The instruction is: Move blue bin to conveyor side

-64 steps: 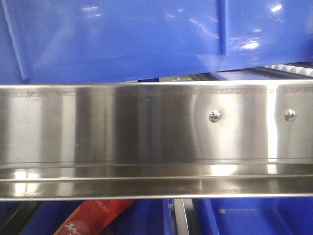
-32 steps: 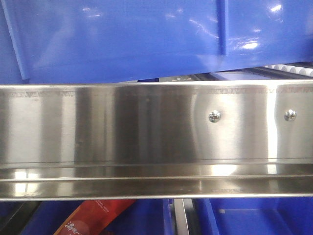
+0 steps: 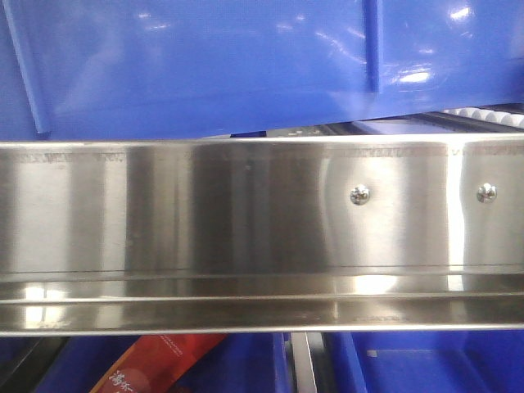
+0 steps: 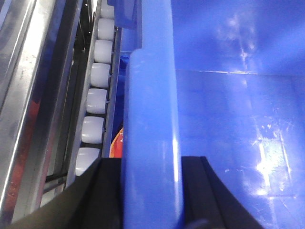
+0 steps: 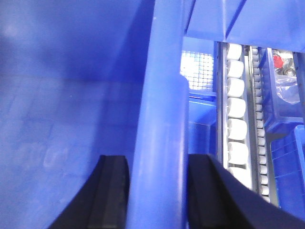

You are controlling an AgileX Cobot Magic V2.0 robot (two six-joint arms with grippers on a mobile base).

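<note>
Bin (image 3: 205, 65) looks stiff, glossy, likely slippery, so left gripper (image 4: 152, 191) and right gripper (image 5: 159, 191) clamp its thick rim (image 4: 152, 119).

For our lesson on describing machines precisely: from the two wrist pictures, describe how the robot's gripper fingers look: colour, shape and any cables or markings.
Both the left gripper and the right gripper show two matte black fingers, broad at the base and narrowing to rounded tips. The right one's inner pads look layered. No cables or markings show.
</note>
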